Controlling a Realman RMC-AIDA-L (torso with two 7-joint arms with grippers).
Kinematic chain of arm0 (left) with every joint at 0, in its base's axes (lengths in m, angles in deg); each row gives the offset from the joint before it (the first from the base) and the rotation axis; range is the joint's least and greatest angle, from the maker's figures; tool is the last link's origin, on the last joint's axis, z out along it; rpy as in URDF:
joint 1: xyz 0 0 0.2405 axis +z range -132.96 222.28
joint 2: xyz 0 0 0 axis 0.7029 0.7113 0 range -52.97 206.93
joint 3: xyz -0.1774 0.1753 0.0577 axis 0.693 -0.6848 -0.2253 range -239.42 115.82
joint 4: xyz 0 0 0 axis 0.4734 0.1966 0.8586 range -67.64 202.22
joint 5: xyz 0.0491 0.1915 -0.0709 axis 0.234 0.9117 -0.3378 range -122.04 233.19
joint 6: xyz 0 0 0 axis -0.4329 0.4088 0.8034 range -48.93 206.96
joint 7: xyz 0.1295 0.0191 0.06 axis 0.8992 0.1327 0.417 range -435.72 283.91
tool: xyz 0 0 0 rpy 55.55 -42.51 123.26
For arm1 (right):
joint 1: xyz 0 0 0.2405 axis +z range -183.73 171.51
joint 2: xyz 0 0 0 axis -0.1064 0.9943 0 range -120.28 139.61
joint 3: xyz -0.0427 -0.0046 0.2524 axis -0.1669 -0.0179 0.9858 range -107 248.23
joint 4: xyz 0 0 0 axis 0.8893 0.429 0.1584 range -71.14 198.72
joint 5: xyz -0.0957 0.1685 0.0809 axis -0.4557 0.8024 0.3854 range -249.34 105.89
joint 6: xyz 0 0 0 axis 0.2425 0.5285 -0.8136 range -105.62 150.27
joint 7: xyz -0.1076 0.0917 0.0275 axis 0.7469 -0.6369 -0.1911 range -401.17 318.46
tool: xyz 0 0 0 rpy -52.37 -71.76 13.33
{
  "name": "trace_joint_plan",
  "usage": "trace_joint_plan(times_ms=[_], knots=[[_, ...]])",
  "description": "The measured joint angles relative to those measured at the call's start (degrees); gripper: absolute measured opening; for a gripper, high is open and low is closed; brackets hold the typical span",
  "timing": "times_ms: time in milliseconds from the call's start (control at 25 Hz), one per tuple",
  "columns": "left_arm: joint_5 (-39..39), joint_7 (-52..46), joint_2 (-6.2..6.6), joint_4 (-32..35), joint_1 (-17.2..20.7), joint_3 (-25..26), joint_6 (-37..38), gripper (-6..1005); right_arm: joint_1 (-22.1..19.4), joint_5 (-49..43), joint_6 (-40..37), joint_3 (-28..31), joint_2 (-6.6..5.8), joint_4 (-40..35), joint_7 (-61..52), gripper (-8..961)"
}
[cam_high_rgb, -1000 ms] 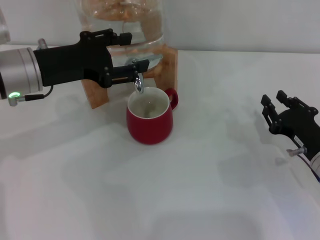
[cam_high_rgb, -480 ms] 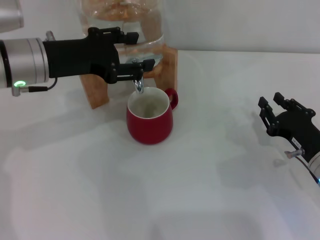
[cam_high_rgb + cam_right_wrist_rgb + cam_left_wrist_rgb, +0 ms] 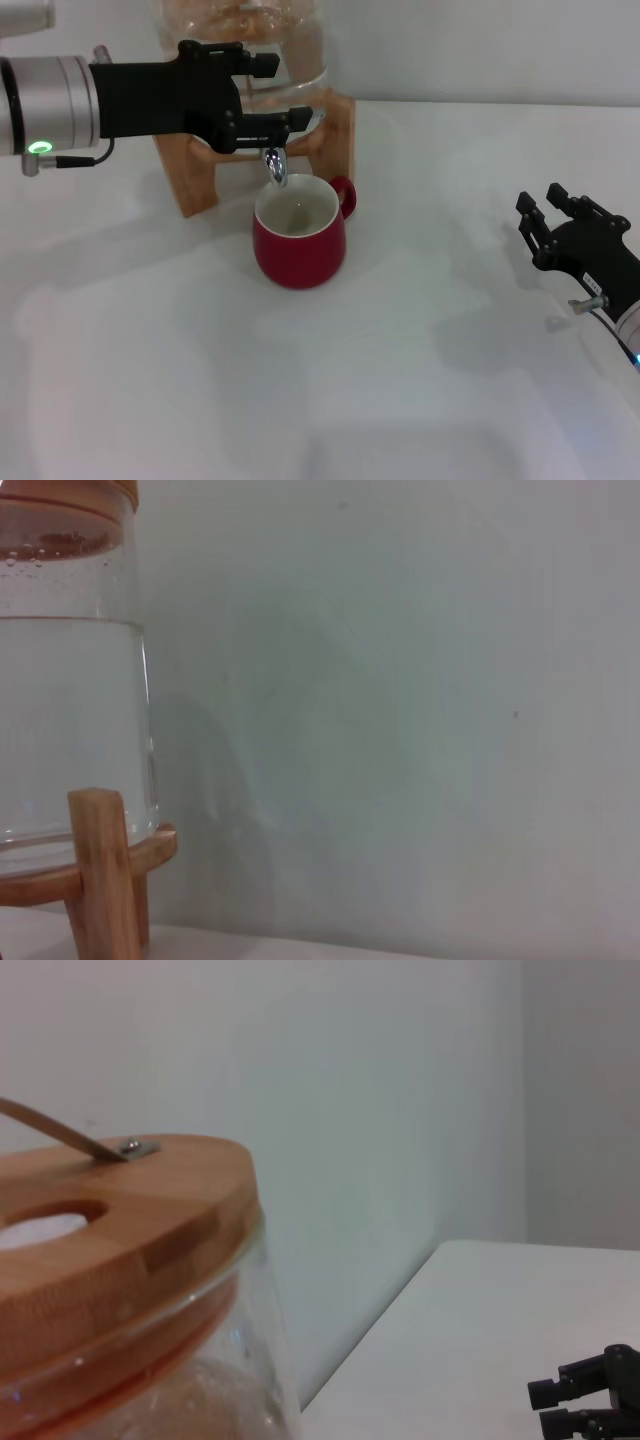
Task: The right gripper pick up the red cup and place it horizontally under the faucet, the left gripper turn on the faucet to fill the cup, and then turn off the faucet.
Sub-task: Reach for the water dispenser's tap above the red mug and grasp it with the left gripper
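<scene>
I am looking along the left gripper [image 3: 270, 95] first: it is reaching in from my left at the height of the faucet [image 3: 277, 160], with one prong lying above the tap body and the other running alongside the lever. I judge it is set there to work the lever, since the claw is bracketing the handle rather than clamping anything else. The prongs are standing wide apart, but whether they are actually pressing on the lever I cannot tell; the black fingers are covering the handle.

The glass jar [image 3: 290, 50] is sitting on its wooden stand [image 3: 195, 180], raised so the spout is clearing a cup. Its top is cut off in the head view; the left wrist view is showing the wooden lid [image 3: 120, 1220] and some of the glass, and none of that arm's own fingers.

The red cup [image 3: 299, 232] is standing upright on the white table [image 3: 420, 380] directly under the spout, handle turned to my right, mouth up to catch the water. I am not making out a clear stream, and the level inside is hard to read.

Far to my right, the right gripper [image 3: 560, 215] is resting well apart from the cup, prongs spread and holding nothing, out of the way. Its arm is running off the frame edge.
</scene>
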Motion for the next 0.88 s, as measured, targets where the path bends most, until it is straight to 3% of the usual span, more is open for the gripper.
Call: trace_joint_plan(times_ms=[880], knots=[[5.93,-8.27,0.14,3.33,-2.2,-0.1,-2.41,757,0.15,0.09,0.29,0.0,0.0,-0.01,-0.05,378]])
